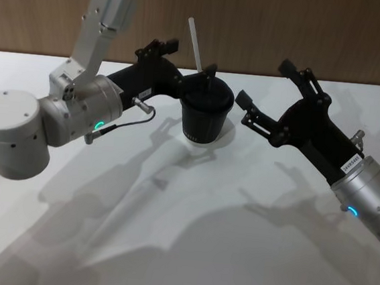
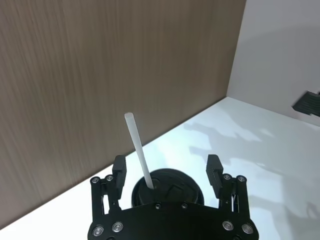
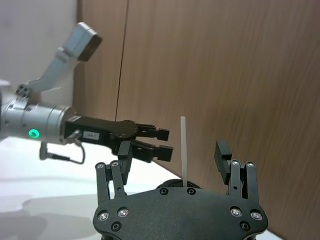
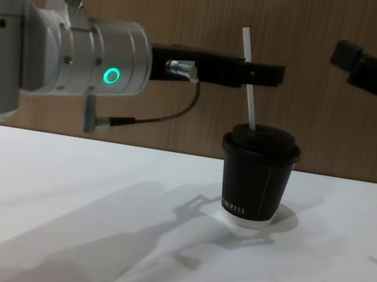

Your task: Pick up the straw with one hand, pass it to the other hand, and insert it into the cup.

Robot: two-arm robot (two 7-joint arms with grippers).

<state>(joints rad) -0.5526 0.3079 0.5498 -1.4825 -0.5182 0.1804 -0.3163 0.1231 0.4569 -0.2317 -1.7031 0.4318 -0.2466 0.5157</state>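
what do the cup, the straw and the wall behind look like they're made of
The cup looks like matte black paper, with small white printed lettering and a white bottom edge; its domed lid has a slight sheen, probably plastic. The straw is plain dull white, either paper or plastic. The wall shows brown wood grain, possibly laminate.

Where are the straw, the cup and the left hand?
straw (image 4: 248, 86), chest view, mid-shaft above the lid.
cup (image 4: 253, 184), chest view, black side wall.
left hand (image 2: 167, 172), left wrist view, between its open fingertips.
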